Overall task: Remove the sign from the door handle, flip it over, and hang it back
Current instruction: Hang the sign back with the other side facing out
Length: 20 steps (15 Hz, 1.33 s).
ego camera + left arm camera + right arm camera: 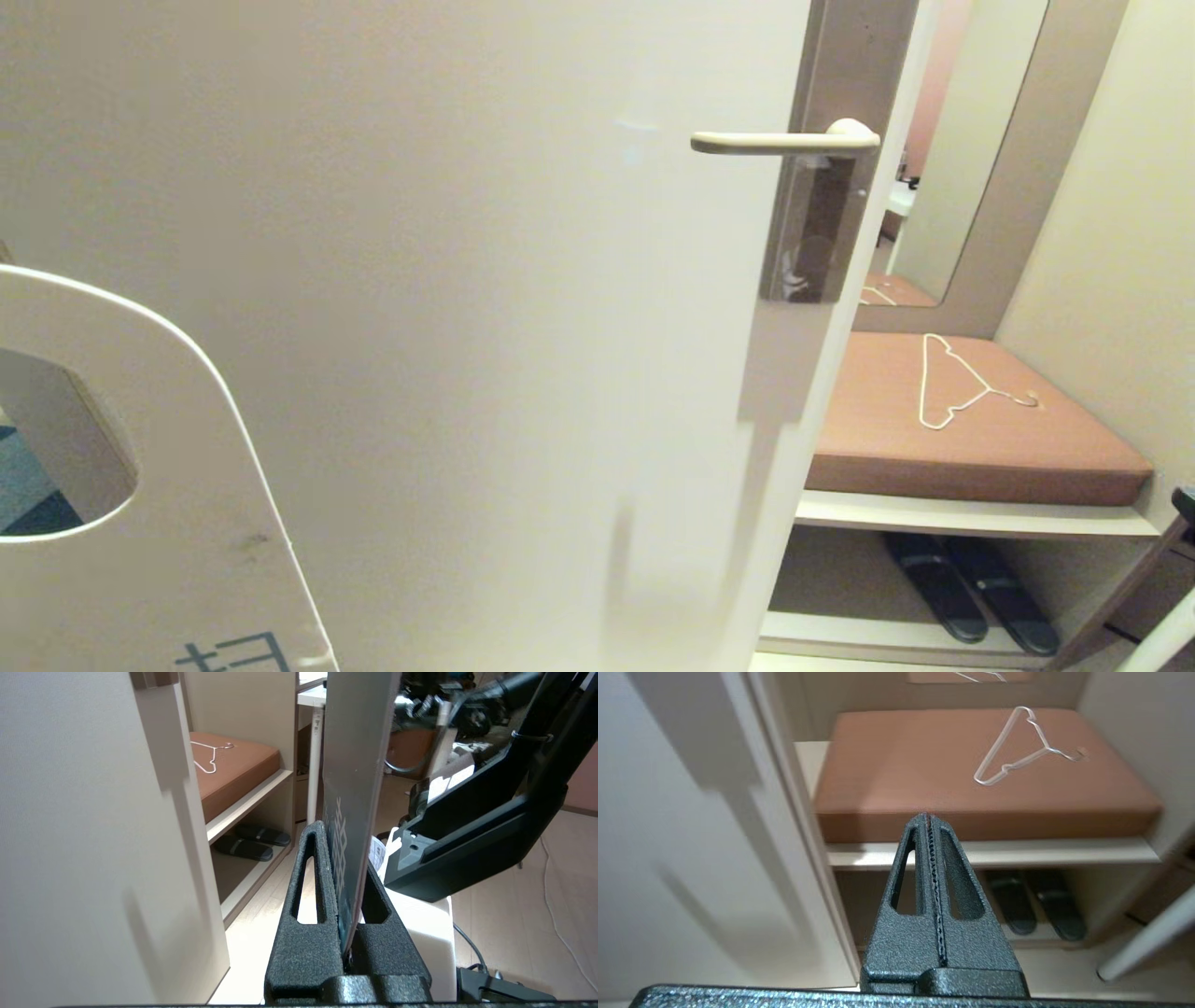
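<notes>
While the door handle (786, 141) juts out level and bare from its brownish-grey plate (810, 224) on the pale door (420, 280), the sign (159, 523) is off it and up close at the lower left of the head view, white face toward the camera, rounded top and its big hole showing, a bit of dark lettering at the bottom edge. And there's the grip: in the left wrist view the left gripper (343, 891) is clamped tight on the lower edge of the sign (357, 765), which stands edge-on between the two black fingers (310, 877), its dark printed face (pale characters on it) turned to one side. Over to the right gripper (928, 826), and it's pinched fully together, teeth meshed, nothing between them, pointing toward the brown cushion (924, 765) beside the door's edge. On that cushion lies a thin white wire hanger (952, 383), flat, near the back. Below the shelf (971, 515) under the cushion, a pair of dark slippers (971, 588) sits side by side on the lower board. Neither arm shows in the head view itself, bar a dark sliver at the far right edge.
</notes>
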Motion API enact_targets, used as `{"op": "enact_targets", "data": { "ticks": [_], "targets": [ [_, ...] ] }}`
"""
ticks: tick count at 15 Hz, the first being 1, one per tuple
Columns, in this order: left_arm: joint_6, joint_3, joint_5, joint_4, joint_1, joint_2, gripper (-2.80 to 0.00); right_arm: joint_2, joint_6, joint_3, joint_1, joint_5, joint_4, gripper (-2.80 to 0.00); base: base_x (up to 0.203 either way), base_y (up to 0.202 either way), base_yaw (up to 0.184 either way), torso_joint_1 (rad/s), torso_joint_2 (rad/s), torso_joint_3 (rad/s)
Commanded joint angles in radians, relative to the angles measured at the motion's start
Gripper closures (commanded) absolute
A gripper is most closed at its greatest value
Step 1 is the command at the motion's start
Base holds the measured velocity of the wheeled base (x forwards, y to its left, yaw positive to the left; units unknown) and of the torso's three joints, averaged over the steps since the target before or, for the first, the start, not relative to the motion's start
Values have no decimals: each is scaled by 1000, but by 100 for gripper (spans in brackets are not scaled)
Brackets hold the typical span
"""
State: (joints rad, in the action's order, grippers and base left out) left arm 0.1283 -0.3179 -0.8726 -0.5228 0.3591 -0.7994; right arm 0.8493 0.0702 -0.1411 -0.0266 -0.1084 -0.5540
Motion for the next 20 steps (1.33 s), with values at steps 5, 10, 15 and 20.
{"op": "enact_targets", "data": {
  "ticks": [5, 10, 15, 20],
  "targets": [
    [8, 4, -3, -3, -7, 5, 0, -207, -28, 134, -32, 172, 0, 0, 0, 0, 0, 0, 0, 0],
    [13, 11, -2, -3, -22, 6, 0, -477, -54, 141, -31, 226, 264, 0, 0, 0, 0, 0, 0, 0],
    [13, 10, 27, -5, -22, 32, 0, -577, -73, 128, -27, 217, 465, 0, 0, 0, 0, 0, 0, 0],
    [14, -4, 127, -5, -22, 40, 0, -576, -105, 140, -27, 114, 554, 0, 0, 0, 0, 0, 0, 0]
  ]
}}
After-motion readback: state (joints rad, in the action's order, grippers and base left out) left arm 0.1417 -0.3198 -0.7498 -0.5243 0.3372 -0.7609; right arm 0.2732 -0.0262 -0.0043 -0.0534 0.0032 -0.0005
